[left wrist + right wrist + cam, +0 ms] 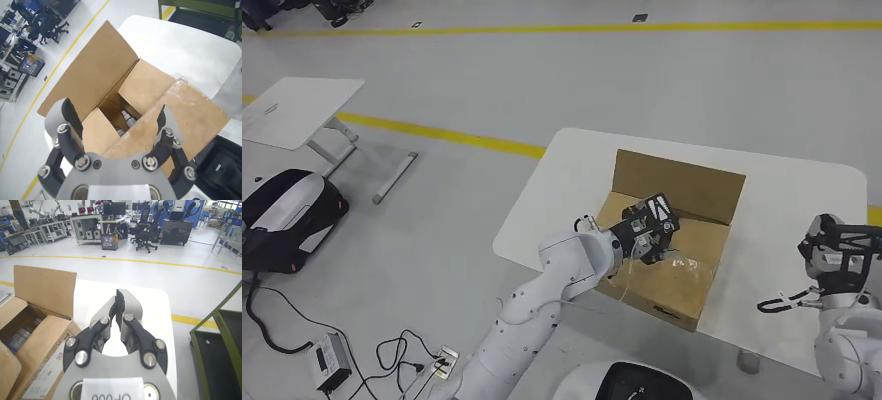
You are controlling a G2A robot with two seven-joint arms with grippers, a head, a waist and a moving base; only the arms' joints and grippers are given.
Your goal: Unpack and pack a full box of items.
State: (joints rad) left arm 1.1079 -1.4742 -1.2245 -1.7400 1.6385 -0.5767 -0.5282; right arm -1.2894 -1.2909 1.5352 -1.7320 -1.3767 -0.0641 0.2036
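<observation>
A brown cardboard box (682,290) stands on the white table (802,200), its far flap (677,185) upright. In the left wrist view the two side flaps (145,79) are folded inward, and the near flap (181,113), covered with clear tape, lies partly over the opening. Small bottles (128,119) show through the gap between the flaps. My left gripper (115,117) hovers open just above the box's near flap (652,228), nothing held. My right gripper (118,308) is shut and empty, over the table's right side (834,240), apart from the box (37,317).
Bare tabletop (143,298) lies between the box and my right gripper. A green cart (217,332) stands beside the table's right edge. A small white table (297,110) and a black bag (287,215) are on the floor far left.
</observation>
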